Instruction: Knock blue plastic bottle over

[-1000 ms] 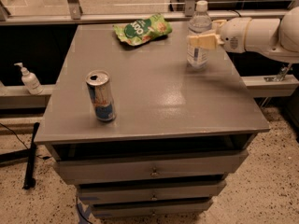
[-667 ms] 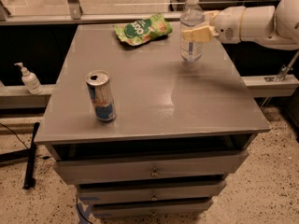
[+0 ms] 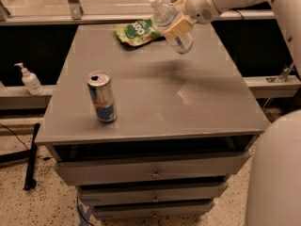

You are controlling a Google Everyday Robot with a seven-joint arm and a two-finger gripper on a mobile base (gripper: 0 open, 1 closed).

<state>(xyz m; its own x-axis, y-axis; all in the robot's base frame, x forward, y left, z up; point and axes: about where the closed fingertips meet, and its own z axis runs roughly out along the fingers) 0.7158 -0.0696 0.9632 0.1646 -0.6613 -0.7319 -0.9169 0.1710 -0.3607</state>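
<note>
Seemingly mid-topple, the gripper [image 3: 177, 26] over the far right of the table [image 3: 188, 107] is clamped round the middle of the blue plastic bottle [image 3: 183, 42], which leans cap-leftward and looks lifted off the top (a shadow lies under it), so next it should lay it down and let go

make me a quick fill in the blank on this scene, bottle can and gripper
1. The gripper holds the blue plastic bottle tilted ____ the table, not standing on it.
2. The bottle's white cap leans toward the picture's ____ side.
3. The drink can stands ____ near the table's front left.
4. The snack bag at the table's far edge is ____ in colour.

Missing words: above; left; upright; green
</note>
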